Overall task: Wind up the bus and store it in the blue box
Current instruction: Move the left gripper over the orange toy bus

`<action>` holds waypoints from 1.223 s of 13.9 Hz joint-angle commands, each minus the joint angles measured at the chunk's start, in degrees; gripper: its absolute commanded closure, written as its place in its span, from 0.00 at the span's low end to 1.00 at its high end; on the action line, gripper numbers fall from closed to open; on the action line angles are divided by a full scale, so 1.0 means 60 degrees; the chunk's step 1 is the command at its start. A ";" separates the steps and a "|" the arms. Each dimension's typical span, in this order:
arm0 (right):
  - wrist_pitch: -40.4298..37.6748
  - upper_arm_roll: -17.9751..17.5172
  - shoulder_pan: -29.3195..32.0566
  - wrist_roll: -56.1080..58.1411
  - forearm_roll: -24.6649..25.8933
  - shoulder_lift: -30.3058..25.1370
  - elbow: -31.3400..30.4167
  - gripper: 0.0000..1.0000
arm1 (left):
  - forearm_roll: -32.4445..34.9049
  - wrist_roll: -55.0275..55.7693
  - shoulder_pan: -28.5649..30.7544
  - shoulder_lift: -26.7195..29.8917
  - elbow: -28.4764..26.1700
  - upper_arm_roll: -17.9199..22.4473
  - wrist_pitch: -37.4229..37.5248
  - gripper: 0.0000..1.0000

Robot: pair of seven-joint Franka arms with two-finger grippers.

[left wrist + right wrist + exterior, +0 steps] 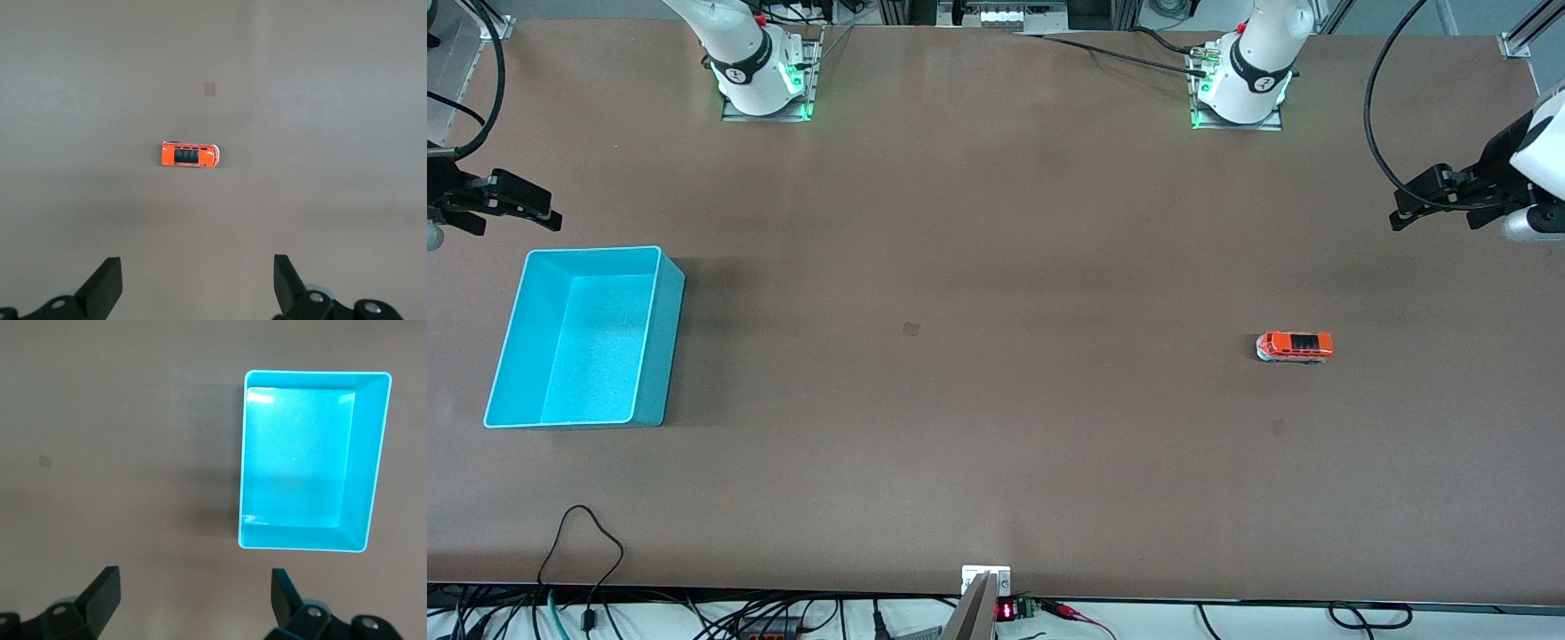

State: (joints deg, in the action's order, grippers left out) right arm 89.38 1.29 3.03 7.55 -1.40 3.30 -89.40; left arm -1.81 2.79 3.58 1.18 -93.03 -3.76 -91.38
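Note:
The small orange-red bus (1295, 347) stands on the table toward the left arm's end; it also shows in the left wrist view (189, 155). The light blue box (660, 338) stands empty toward the right arm's end and shows in the right wrist view (367, 453). My left gripper (1405, 213) is open and empty, up in the air at the table's end, apart from the bus; its own view shows its jaws wide apart (198, 280). My right gripper (547, 212) is open and empty in the air beside the box, as its own view shows (195, 597).
A small pale mark (911, 329) lies on the brown table between the box and the bus. The arm bases (765, 76) stand along the edge farthest from the front camera. Cables (587, 551) run along the near edge.

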 commanded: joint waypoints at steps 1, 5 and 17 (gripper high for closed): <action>-0.0013 -0.0039 0.0008 -0.0116 0.0086 -0.0038 0.0032 0.00 | -0.0022 -0.0172 0.0047 0.0416 -0.0356 -0.0164 0.0069 0.00; -0.0013 -0.0039 0.0008 -0.0116 0.0086 -0.0038 0.0032 0.00 | 0.0462 -0.0114 0.0032 -0.0018 -0.0184 -0.0180 0.0068 0.00; 0.0001 -0.0039 0.0008 -0.0102 0.0101 -0.0038 0.0032 0.00 | 0.0477 -0.2170 0.0396 -0.2186 -0.0065 -0.0121 -0.0614 0.00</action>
State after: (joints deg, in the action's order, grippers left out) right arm 89.38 1.29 3.02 7.55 -1.40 3.30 -89.40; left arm 0.15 -2.67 4.07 -9.08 -94.01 -4.50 -91.91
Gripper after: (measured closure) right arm 0.000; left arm 0.000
